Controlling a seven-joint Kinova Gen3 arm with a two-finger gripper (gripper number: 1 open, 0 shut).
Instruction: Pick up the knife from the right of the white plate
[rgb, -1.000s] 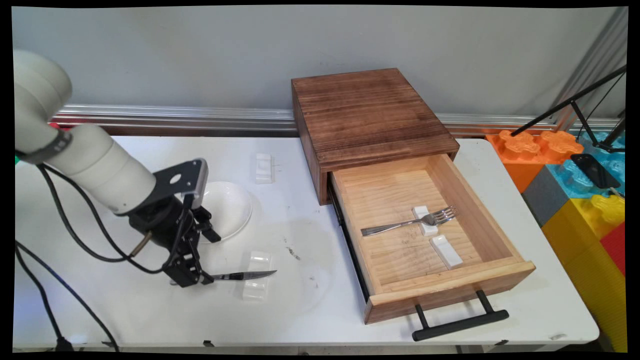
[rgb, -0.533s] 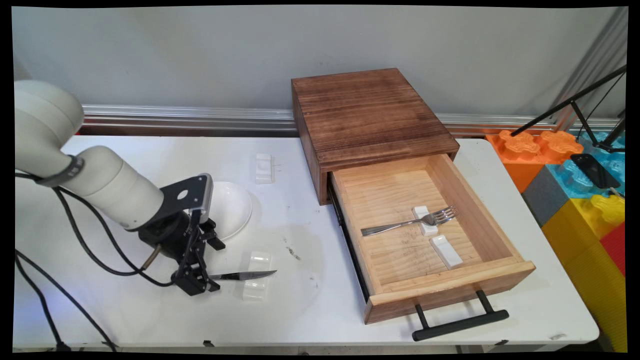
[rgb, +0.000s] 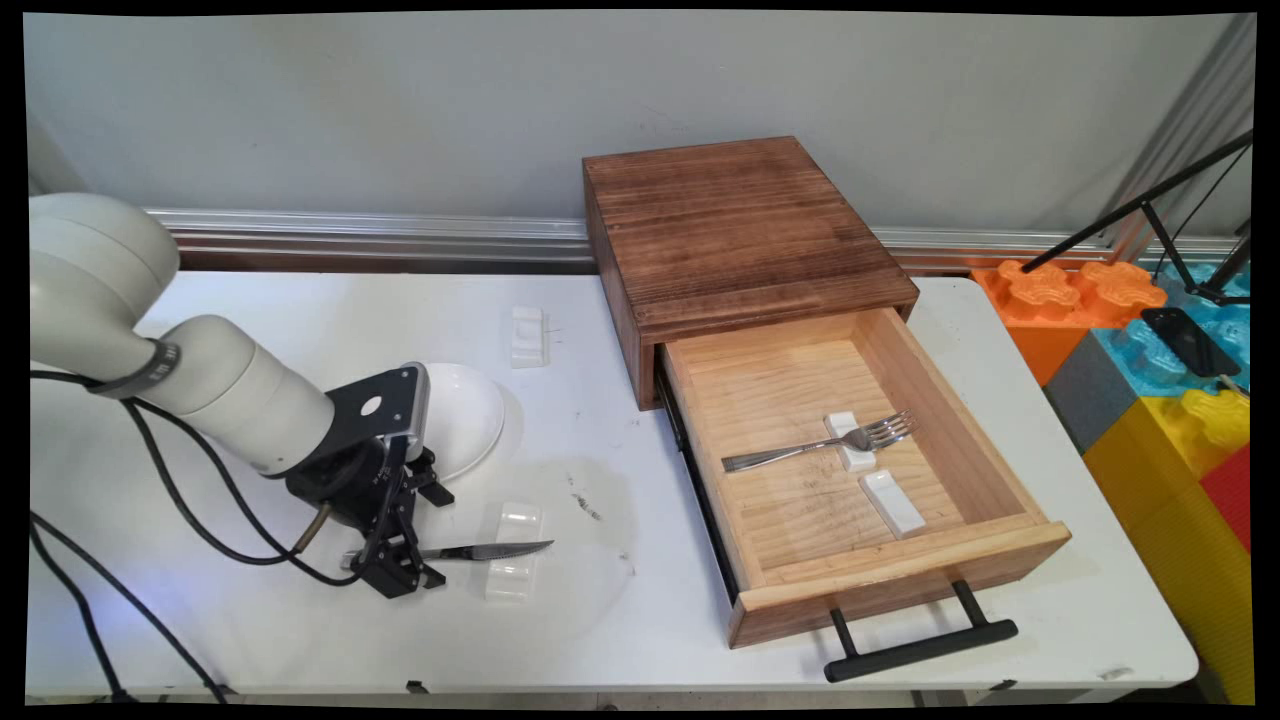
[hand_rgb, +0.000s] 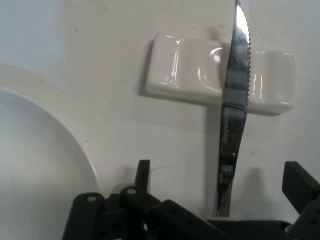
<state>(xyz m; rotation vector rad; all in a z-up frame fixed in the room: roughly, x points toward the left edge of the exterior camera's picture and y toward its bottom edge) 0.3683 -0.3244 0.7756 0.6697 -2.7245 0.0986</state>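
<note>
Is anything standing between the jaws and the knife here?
Nothing visible does. The gripper is already down at the handle end of the knife, whose serrated blade lies across the white rest. The white plate sits beside, out of the way.

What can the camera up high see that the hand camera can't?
Only the main view shows the open drawer with a fork lying on one of the two white rests inside it, and the wooden box.

Only the hand view shows the knife's saw-toothed edge close up.

Both show the knife lying across a white rest, the plate and the tool at the knife's handle.
</note>
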